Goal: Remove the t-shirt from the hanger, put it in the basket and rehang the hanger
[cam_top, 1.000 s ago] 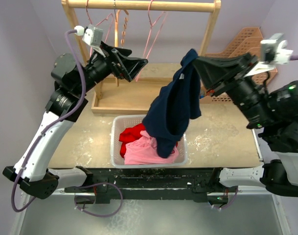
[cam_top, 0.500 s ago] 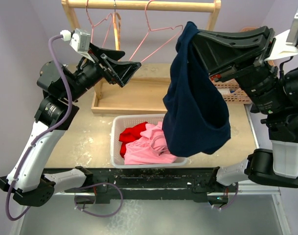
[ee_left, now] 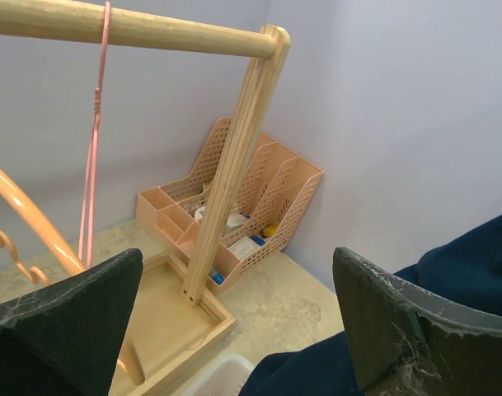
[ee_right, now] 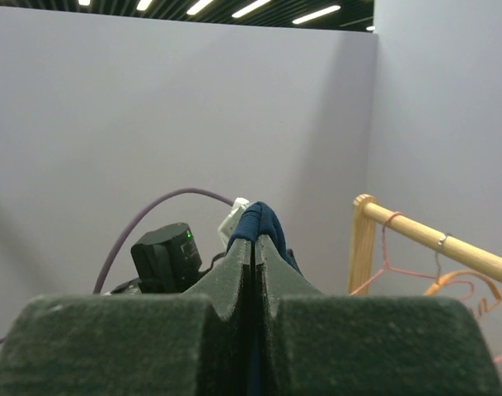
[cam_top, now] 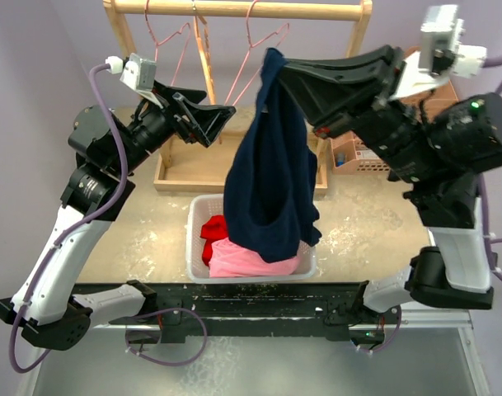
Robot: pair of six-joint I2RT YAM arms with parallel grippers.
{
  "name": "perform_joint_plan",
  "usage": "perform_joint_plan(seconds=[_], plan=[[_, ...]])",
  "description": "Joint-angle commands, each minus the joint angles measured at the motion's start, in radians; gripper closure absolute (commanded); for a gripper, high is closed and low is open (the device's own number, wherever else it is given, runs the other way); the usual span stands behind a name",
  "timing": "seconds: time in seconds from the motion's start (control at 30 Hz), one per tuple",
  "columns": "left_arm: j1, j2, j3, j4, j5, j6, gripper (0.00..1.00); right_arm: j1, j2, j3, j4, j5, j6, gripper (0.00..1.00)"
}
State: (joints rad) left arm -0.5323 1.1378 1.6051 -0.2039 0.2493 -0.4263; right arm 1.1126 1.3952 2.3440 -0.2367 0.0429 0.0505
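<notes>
The navy t-shirt (cam_top: 271, 181) dangles free of any hanger, pinched at its top fold by my right gripper (cam_top: 277, 68), which is shut on it high above the white basket (cam_top: 193, 235). In the right wrist view the navy t-shirt (ee_right: 260, 221) pokes out between the pressed fingertips of the right gripper (ee_right: 255, 247). A bare pink hanger (cam_top: 263, 41) hangs on the wooden rod (cam_top: 234, 9) just behind the shirt. My left gripper (cam_top: 223, 122) stands open and empty to the shirt's left. In its own view the left gripper (ee_left: 234, 322) is wide apart, with the navy t-shirt (ee_left: 473, 264) by the right finger.
The basket holds red cloth (cam_top: 216, 227) and pink cloth (cam_top: 242, 260). Another pink hanger (cam_top: 164, 41) and an orange hanger (cam_top: 203, 58) hang on the rod. The rack's wooden base tray (cam_top: 185, 177) lies behind the basket. A peach desk organizer (ee_left: 251, 214) stands at the back right.
My right arm has swung left and up, carrying the navy t-shirt from the basket's right side to hang over its middle. The left arm has barely moved.
</notes>
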Motion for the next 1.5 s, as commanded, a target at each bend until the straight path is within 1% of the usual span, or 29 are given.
perform_joint_plan(seconds=[0.0, 0.07, 0.13, 0.3, 0.43, 0.5, 0.57, 0.73, 0.77, 0.8, 0.83, 1.0, 1.13, 1.23, 1.37, 1.47], plan=[[0.002, -0.026, -0.007, 0.031, -0.032, 0.016, 0.01, 0.004, 0.121, 0.135, 0.021, -0.081, 0.043, 1.00], [0.002, -0.033, -0.012, 0.029, -0.044, 0.019, 0.01, 0.003, 0.158, 0.177, 0.020, -0.101, 0.049, 1.00], [0.002, -0.044, -0.014, 0.029, -0.061, 0.025, 0.01, 0.003, 0.172, 0.171, 0.036, -0.116, 0.055, 1.00], [0.002, -0.061, -0.025, 0.029, -0.088, 0.035, 0.01, 0.003, 0.176, 0.118, 0.115, -0.165, 0.077, 1.00], [0.002, -0.062, -0.034, 0.029, -0.087, 0.037, 0.01, 0.004, 0.171, 0.076, 0.130, -0.198, 0.103, 1.00], [0.002, -0.061, -0.043, 0.033, -0.081, 0.036, 0.01, 0.004, 0.149, 0.020, 0.136, -0.197, 0.114, 1.00], [0.002, -0.062, -0.052, 0.036, -0.076, 0.035, 0.01, 0.003, 0.085, -0.090, 0.167, -0.178, 0.123, 1.00], [0.002, -0.069, -0.067, 0.042, -0.066, 0.034, 0.01, 0.003, -0.138, -0.494, 0.294, -0.069, 0.162, 1.00], [0.002, -0.070, -0.072, 0.044, -0.062, 0.034, 0.01, 0.003, -0.176, -0.590, 0.302, -0.039, 0.174, 1.00], [0.002, -0.072, -0.074, 0.045, -0.057, 0.034, 0.01, 0.004, -0.218, -0.633, 0.310, -0.011, 0.182, 1.00], [0.002, -0.074, -0.081, 0.048, -0.049, 0.034, 0.01, 0.004, -0.258, -0.722, 0.315, 0.024, 0.191, 1.00], [0.002, -0.090, -0.126, 0.070, 0.005, 0.045, 0.01, 0.004, -0.446, -1.010, 0.296, 0.187, 0.292, 1.00], [0.002, -0.115, -0.170, 0.074, 0.025, 0.043, 0.01, 0.004, -0.557, -1.152, 0.192, 0.314, 0.378, 1.00], [0.002, -0.146, -0.203, 0.076, 0.036, 0.043, 0.01, 0.004, -0.593, -1.233, 0.111, 0.353, 0.451, 1.00], [0.002, -0.177, -0.242, 0.068, 0.082, 0.046, 0.01, 0.004, -0.589, -1.323, 0.045, 0.365, 0.525, 1.00], [0.002, -0.199, -0.270, 0.043, 0.113, 0.050, 0.01, 0.003, -0.542, -1.376, -0.024, 0.352, 0.561, 1.00]])
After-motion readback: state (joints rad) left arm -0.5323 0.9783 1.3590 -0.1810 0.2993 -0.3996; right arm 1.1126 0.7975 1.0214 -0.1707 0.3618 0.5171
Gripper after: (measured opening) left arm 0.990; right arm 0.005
